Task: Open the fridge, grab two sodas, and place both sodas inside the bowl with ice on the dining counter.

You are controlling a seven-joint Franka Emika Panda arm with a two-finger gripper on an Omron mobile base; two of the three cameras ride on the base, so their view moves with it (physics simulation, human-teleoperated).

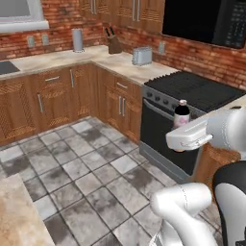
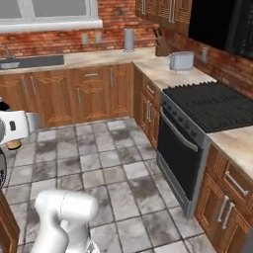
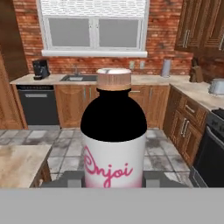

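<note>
Now — tool (image 3: 113, 178) clamped on soda (image 3: 113, 144); label reads "Enjoi"; cap brown

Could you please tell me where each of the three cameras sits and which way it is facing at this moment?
Left base view: behind the arm's left, looking down over the tiled floor at the black oven; white arm lower right, carrying the soda bottle.
Right base view: behind its right, facing the oven and corner cabinets; arm lower left.
Hand view: on the hand, facing the window; the gripper holds the bottle.
Shared: toaster.
</note>
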